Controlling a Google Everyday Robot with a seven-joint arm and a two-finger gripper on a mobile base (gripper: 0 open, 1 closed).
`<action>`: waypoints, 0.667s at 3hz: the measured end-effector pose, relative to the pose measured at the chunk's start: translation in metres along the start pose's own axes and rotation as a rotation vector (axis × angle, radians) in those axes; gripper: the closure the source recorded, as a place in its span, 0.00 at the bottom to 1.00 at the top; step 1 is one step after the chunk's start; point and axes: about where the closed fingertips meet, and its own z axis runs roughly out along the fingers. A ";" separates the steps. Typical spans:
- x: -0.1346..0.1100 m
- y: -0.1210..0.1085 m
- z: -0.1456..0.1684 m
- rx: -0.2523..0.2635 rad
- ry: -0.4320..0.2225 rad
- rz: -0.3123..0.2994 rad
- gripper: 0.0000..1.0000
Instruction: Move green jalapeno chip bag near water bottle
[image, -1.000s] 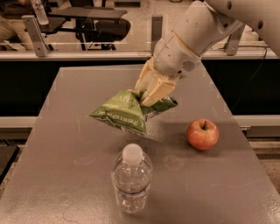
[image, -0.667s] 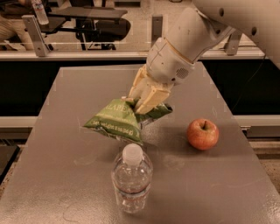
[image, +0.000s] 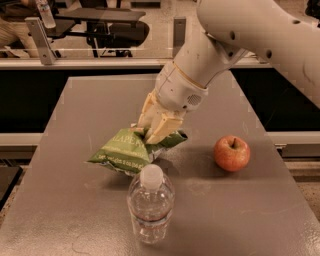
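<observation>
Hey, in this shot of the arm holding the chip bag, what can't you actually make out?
1. Camera view: the gripper, opening at the green jalapeno chip bag over the table, covers part of the bag's lettering.
2. Camera view: the bag's near lower edge is partly behind the water bottle cap, so whether it touches the table is unclear.
3. Camera view: the arm is cut off by the top and right edges.

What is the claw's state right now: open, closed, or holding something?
The claw is open and opening wider, letting go of the green jalapeno chip bag, just behind the water bottle.
</observation>
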 end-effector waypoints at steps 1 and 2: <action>-0.002 0.000 -0.001 0.002 0.001 -0.002 0.19; -0.003 0.000 -0.001 0.004 0.002 -0.005 0.00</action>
